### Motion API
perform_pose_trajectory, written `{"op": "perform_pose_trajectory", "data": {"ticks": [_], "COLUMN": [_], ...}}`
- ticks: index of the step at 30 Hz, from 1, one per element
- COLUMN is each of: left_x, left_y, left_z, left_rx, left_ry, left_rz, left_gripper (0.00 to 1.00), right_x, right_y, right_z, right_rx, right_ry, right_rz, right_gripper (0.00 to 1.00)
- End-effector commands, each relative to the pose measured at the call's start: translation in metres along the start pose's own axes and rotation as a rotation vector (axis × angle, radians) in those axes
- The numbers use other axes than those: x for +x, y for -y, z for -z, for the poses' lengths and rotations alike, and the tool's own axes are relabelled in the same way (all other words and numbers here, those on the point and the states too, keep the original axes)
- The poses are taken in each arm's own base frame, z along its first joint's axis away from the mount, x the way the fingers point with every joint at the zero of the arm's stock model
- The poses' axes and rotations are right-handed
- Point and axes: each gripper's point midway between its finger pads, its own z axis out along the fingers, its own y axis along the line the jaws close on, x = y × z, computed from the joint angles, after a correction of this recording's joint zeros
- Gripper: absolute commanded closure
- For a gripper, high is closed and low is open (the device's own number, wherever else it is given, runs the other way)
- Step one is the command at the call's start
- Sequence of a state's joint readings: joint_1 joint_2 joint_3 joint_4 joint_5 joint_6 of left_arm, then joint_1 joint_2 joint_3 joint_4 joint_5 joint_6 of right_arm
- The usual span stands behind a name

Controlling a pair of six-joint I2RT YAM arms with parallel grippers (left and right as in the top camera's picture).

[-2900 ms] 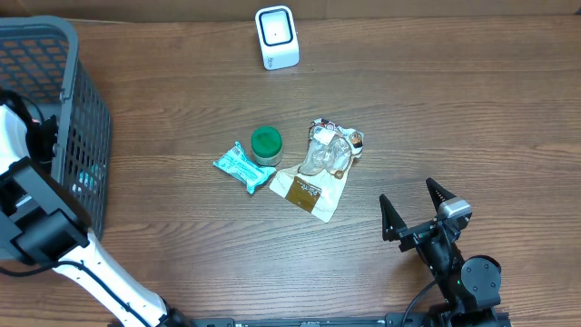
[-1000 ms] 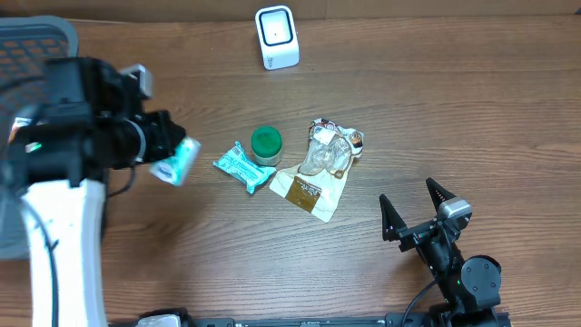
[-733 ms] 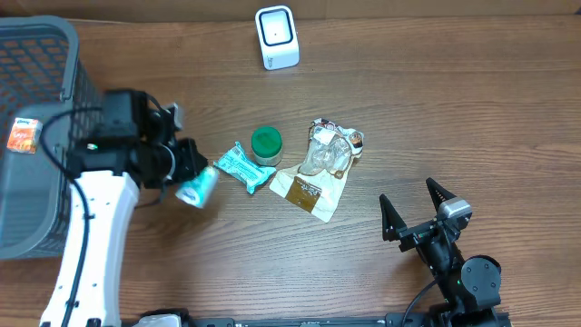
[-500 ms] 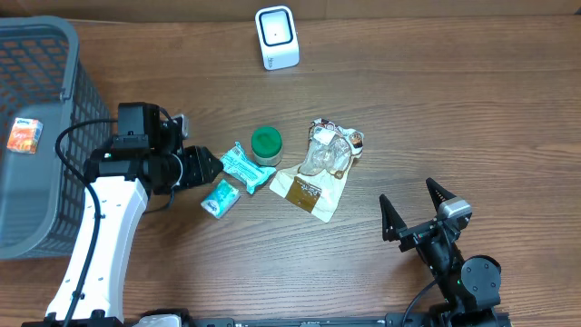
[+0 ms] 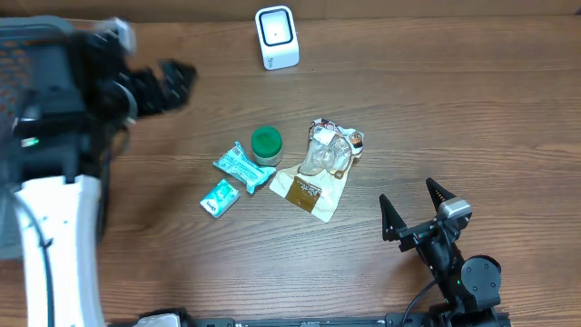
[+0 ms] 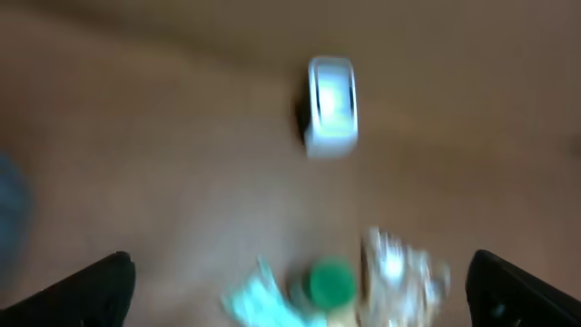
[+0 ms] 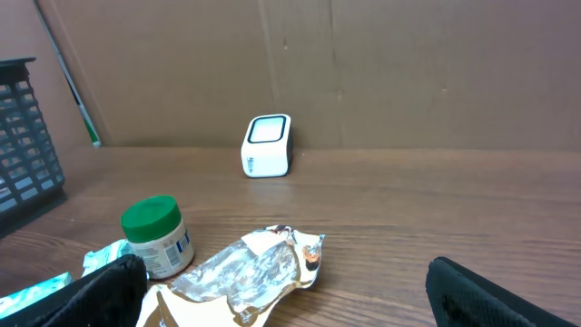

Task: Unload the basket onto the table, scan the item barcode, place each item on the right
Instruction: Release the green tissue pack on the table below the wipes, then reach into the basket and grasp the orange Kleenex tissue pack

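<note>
On table [image 5: 408, 109]: teal pkt [image 5: 220, 197], print illegible.

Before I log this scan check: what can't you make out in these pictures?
Small teal packet: barcode too small to see, overhead view.
Scanner and green-lidded jar: motion-blurred, left wrist view.
Basket: overhead view, mostly hidden by the left arm and cut by the edge.

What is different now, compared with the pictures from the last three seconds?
The left gripper carried a small teal packet to the table, laid it beside the larger teal packet, opened, and has pulled back up and to the left, empty. The right gripper, the scanner, the green-lidded jar and the crumpled wrappers stayed where they were.
</note>
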State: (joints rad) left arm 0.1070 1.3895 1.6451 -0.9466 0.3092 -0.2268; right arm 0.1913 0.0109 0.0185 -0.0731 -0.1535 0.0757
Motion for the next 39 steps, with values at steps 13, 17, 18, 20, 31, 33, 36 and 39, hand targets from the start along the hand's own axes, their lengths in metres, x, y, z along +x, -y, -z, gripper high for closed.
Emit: {"op": "perform_pose_trajectory", "data": {"ticks": [13, 17, 18, 20, 31, 33, 36, 39], "left_x": [-0.097, -0.078, -0.073, -0.063, 0.011, 0.023, 0.036, 0.045], "left_y": [-0.191, -0.232, -0.241, -0.257, -0.345, -0.356, -0.371, -0.384], "left_z": [0.091, 0.061, 0.055, 0.041, -0.036, -0.048, -0.064, -0.076], "left_rx": [-0.895, -0.986, -0.996, -1.003, -0.909, -0.860, -0.816, -0.815], "left_ry": [0.365, 0.198, 0.162, 0.100, -0.283, -0.324, -0.362, -0.376], "left_rz": [0.149, 0.099, 0.103, 0.102, 0.055, 0.049, 0.045, 0.051], "left_gripper": [0.00, 0.00, 0.00, 0.00, 0.48, 0.47, 0.35, 0.21], "right_x": [0.003, 0.003, 0.003, 0.003, 0.003, 0.003, 0.003, 0.003], "right_y": [-0.002, -0.002, -0.002, -0.002, -0.002, -0.002, -0.002, -0.002], "right_z": [0.000, 0.000, 0.000, 0.000, 0.000, 0.000, 0.000, 0.000], "right_rx": [-0.011, -0.011, -0.011, -0.011, -0.011, -0.011, -0.011, -0.011], "right_ry": [0.000, 0.000, 0.000, 0.000, 0.000, -0.001, 0.000, 0.000], "right_rz": [-0.005, -0.005, -0.005, -0.005, -0.005, -0.005, -0.005, -0.005], "right_gripper": [0.00, 0.00, 0.00, 0.00, 0.00, 0.00, 0.00, 0.00]}}
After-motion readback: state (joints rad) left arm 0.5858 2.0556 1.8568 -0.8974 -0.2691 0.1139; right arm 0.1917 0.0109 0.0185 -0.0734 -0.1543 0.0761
